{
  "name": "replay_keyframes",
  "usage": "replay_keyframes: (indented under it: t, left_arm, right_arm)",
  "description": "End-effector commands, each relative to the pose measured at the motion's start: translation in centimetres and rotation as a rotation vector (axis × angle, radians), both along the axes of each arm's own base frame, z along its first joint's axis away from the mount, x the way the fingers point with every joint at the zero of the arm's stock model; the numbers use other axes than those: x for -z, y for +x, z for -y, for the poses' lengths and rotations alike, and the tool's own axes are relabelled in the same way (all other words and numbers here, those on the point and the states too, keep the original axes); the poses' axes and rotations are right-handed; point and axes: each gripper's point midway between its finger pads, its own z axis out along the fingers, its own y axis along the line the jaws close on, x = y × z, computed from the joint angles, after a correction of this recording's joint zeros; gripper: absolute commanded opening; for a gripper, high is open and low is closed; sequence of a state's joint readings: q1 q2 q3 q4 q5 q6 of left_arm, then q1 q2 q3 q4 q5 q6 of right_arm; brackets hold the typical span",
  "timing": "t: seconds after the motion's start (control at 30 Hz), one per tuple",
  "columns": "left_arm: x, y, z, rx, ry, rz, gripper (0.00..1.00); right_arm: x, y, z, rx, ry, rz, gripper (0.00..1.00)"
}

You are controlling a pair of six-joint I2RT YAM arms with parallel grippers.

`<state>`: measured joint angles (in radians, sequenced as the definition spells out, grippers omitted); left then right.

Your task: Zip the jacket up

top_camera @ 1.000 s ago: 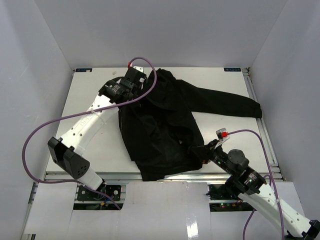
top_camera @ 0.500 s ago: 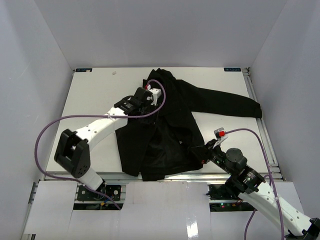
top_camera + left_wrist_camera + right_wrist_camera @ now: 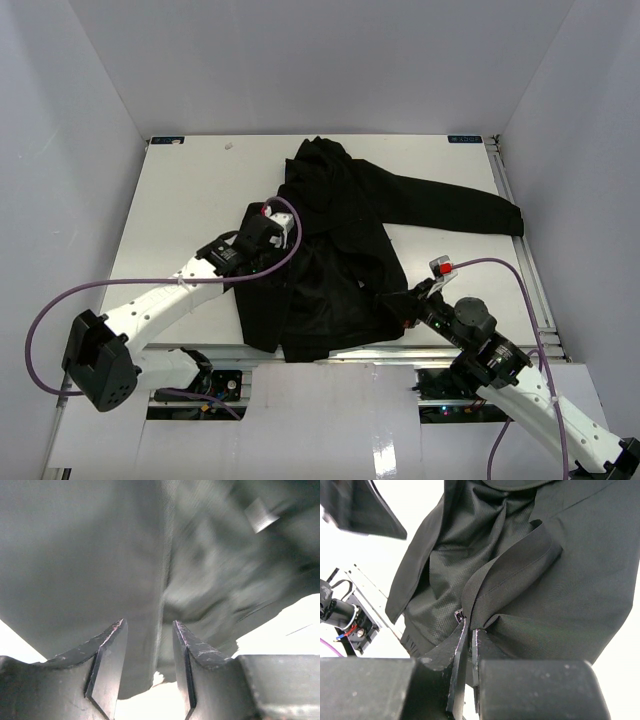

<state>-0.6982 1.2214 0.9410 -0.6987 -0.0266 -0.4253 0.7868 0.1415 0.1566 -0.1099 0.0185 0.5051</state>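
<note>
**Item 1. Large black, slightly shiny fabric jacket with long sleeves** [image 3: 345, 265]
- Lies rumpled on the white worktop [image 3: 180, 200], between the two end effectors.
- One sleeve runs out flat, away from the right end effector and toward the far right corner.
- The front stands open. A panel is folded back, and mesh-textured lining shows just ahead of the right end effector in the right wrist view.
- No joined run of zipper teeth shows in any view.

**Item 2. Left end effector** [image 3: 281, 222]
- Released: the jaws stand apart with nothing between them.
- Hovers over the jacket's left front panel.
- In the left wrist view, a straight seam or zipper tape (too blurred to tell which) runs directly ahead of the gap, beyond the fingertips [image 3: 116, 630].

**Item 3. Right end effector** [image 3: 402, 306]
- Clenched on the jacket, pinching a folded front edge at the near hem.
- A small dark fitting, possibly the zipper's lower end, sits just beside its left fingertip.

**Item 4. Progress (judged)**
- Early stage. One front edge is secured at the hem and nothing is zipped.
- Left to do: find and take the opposite edge, bring the two zipper halves together ahead of the right end effector, seat the pin, and draw the slider up to the collar.
</note>
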Motion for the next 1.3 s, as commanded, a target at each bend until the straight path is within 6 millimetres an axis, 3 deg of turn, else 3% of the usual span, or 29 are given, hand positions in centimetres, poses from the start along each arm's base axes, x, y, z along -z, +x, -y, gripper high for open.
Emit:
replay_keyframes:
  t: [0.0, 0.3, 0.6, 0.63, 0.73, 0.8, 0.97, 1.07, 1.27]
  left_arm:
    - [2.9, -2.5, -0.9, -0.033, 0.064, -0.085, 0.54]
    - [4.9, -4.5, 0.1, -0.022, 0.151, -0.106, 0.59]
    - [6.6, -4.4, 0.1, -0.068, 0.228, -0.118, 0.62]
    - [7.0, -4.3, 0.2, -0.071, 0.239, -0.121, 0.60]
    - [7.6, -3.8, 0.1, -0.096, 0.271, -0.119, 0.24]
    - [7.2, -3.1, 0.3, -0.113, 0.273, -0.094, 0.01]
    - [2.2, -0.4, 2.6, -0.123, 0.168, 0.029, 0.00]
    - [-0.3, -0.1, 4.6, -0.067, 0.091, 0.040, 0.00]
    - [-0.6, -0.7, 7.5, 0.040, -0.003, 0.005, 0.00]
  right_arm:
    - [-2.5, -0.1, -0.3, -0.015, 0.059, 0.063, 0.08]
    - [-3.2, -0.8, -0.7, -0.062, 0.058, 0.061, 0.08]
    - [-4.0, -0.9, 0.1, -0.037, 0.060, 0.084, 0.08]
    - [-4.0, -0.9, 0.1, -0.037, 0.061, 0.085, 0.08]
    - [-3.9, -0.9, 0.1, -0.039, 0.062, 0.083, 0.08]
    - [-3.7, -0.9, 0.1, -0.038, 0.056, 0.079, 0.08]
    - [-2.8, -0.6, 0.0, -0.034, 0.036, 0.067, 0.08]
    - [-2.1, -0.5, -0.1, -0.033, 0.019, 0.054, 0.08]
    - [-1.6, -0.5, -0.2, -0.034, 0.009, 0.042, 0.08]
